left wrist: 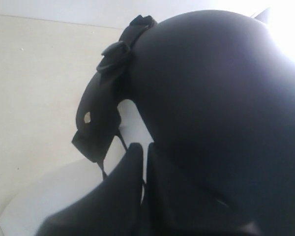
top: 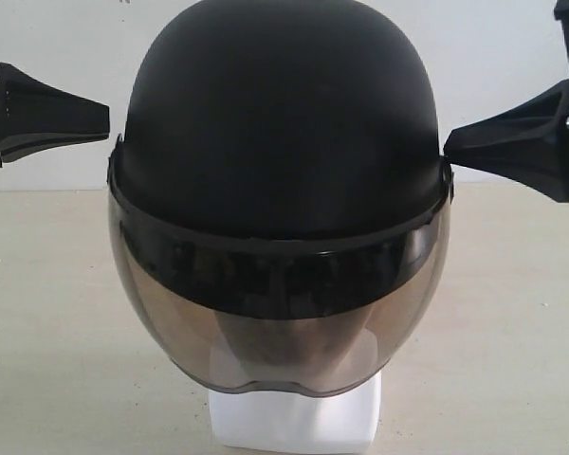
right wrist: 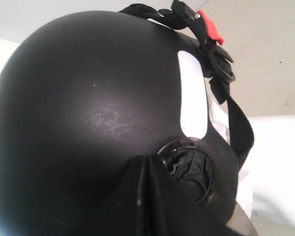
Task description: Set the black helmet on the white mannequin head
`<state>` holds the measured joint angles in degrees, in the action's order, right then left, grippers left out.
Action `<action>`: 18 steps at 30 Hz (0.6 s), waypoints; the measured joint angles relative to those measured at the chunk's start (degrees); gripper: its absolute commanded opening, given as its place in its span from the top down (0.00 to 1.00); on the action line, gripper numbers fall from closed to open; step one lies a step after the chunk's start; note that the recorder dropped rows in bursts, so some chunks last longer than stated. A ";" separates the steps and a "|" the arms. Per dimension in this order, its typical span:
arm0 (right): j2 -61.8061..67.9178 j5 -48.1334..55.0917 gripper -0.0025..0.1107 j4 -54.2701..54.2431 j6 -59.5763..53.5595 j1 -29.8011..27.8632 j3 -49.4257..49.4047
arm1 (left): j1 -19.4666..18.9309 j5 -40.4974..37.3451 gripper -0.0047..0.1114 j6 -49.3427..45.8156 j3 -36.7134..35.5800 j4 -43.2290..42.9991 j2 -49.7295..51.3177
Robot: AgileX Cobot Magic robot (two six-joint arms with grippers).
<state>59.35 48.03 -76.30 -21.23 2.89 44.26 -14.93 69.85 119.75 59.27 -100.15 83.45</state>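
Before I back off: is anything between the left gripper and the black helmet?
Nothing: the exterior view shows a bare gap, only wall behind, between the left gripper and the black helmet.

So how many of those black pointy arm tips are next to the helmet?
2. The left end effector is left of the black helmet, just clear of it; the right end effector is on its right, tip seemingly touching its side. No others show.

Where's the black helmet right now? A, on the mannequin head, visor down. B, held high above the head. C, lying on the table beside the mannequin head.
A: the black helmet covers the white mannequin head, whose neck base shows below the visor.
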 measured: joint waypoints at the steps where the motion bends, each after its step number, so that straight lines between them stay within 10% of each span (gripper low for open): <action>1: -0.76 -0.38 0.98 0.00 0.00 0.00 0.00 | 0.00 0.00 0.92 0.00 0.00 0.00 0.00; 9: -6.11 -0.49 0.98 0.06 0.00 0.12 0.00 | 0.00 0.00 0.92 0.00 -0.47 0.00 -0.82; 18: -21.93 0.63 0.98 24.67 1.35 0.12 0.00 | 0.00 0.00 0.92 0.11 -8.27 0.00 -13.72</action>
<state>37.42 48.66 -51.63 -19.88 3.02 44.26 -14.93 69.85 119.86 51.00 -100.15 69.72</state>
